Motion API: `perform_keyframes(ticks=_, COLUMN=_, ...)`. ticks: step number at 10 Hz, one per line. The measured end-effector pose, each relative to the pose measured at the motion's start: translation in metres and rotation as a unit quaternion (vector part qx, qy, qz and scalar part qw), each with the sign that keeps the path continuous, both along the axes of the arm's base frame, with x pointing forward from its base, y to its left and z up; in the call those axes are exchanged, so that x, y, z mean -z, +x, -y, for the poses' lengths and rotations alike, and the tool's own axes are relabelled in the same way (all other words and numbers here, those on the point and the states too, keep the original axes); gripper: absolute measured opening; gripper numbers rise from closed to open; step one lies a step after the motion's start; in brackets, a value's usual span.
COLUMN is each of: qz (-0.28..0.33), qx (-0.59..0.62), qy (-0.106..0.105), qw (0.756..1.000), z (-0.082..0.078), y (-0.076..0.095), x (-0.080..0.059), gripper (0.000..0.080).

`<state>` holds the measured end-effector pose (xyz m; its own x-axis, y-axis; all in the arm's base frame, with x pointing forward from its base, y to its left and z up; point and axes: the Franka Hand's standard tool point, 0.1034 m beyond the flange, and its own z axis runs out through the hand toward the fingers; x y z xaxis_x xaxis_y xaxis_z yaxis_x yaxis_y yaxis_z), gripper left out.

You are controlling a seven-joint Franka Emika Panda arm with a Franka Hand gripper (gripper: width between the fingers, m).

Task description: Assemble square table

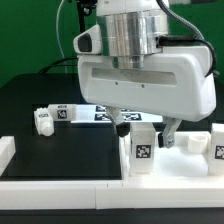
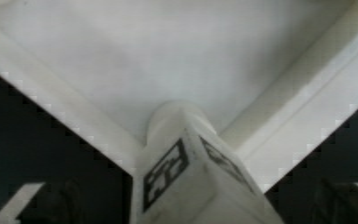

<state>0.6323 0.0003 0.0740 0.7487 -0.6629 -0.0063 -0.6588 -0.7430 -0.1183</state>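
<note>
The square table's white slab [image 1: 178, 163] lies at the front on the exterior view's right. A chunky white leg [image 1: 143, 146] with a black-and-white tag stands upright on it near a corner. My gripper [image 1: 146, 133] hangs straight above this leg, open, one finger on each side and a gap between each finger and the leg. In the wrist view the same leg [image 2: 185, 165] rises from the slab's corner [image 2: 149, 70], with dark fingers [image 2: 23, 205] far out at the edges. Another tagged leg [image 1: 214, 146] stands on the slab at the far right.
Loose tagged legs [image 1: 43, 120] lie on the black table at the back left, next to tagged white pieces [image 1: 92, 113] partly hidden by the gripper body. Plain white bars run along the front [image 1: 60, 184] and at the left edge [image 1: 5, 150].
</note>
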Motion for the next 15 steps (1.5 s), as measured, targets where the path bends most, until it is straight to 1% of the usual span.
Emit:
perform_keyframes(ticks=1, qz=0.004, qx=-0.075, qy=-0.015, qw=0.997, z=-0.0001, y=-0.0003, x=0.0001, gripper=0.0649)
perform_keyframes(ticks=2, qz=0.007, qx=-0.180, qy=-0.036, qw=0.983, z=-0.0013, y=-0.0002, x=-0.0001, gripper=0.0649)
perform_keyframes(ticks=4, qz=0.017, qx=-0.314, qy=-0.047, qw=0.948, z=0.0046, y=0.0047, x=-0.0042, gripper=0.0649)
perform_keyframes(ticks=5, qz=0.018, qx=-0.334, qy=-0.048, qw=0.941, z=0.0050, y=0.0044, x=-0.0037, gripper=0.0649)
perform_keyframes(ticks=6, qz=0.018, qx=-0.326, qy=-0.047, qw=0.944, z=0.0048, y=0.0042, x=-0.0033, gripper=0.0649)
perform_keyframes(ticks=7, qz=0.018, qx=-0.326, qy=-0.047, qw=0.944, z=0.0049, y=0.0042, x=-0.0033, gripper=0.0527)
perform_keyframes(ticks=8, qz=0.016, qx=-0.294, qy=-0.044, qw=0.955, z=0.0042, y=0.0042, x=-0.0031, gripper=0.0391)
perform_keyframes(ticks=9, qz=0.013, qx=-0.254, qy=-0.041, qw=0.966, z=0.0038, y=0.0042, x=-0.0030, gripper=0.0391)
perform_keyframes(ticks=10, qz=0.011, qx=-0.224, qy=-0.039, qw=0.974, z=0.0036, y=0.0042, x=-0.0029, gripper=0.0284)
perform_keyframes(ticks=12, qz=0.004, qx=-0.106, qy=-0.032, qw=0.994, z=0.0042, y=0.0044, x=-0.0029, gripper=0.0284)
perform_keyframes(ticks=13, qz=0.000, qx=-0.045, qy=-0.027, qw=0.999, z=0.0047, y=0.0043, x=-0.0027, gripper=0.0284)
perform_keyframes(ticks=14, qz=-0.004, qx=0.031, qy=-0.015, qw=0.999, z=0.0061, y=0.0040, x=-0.0024, gripper=0.0284)
perform_keyframes(ticks=15, qz=-0.009, qx=0.110, qy=0.000, qw=0.994, z=0.0073, y=0.0037, x=-0.0021, gripper=0.0284)
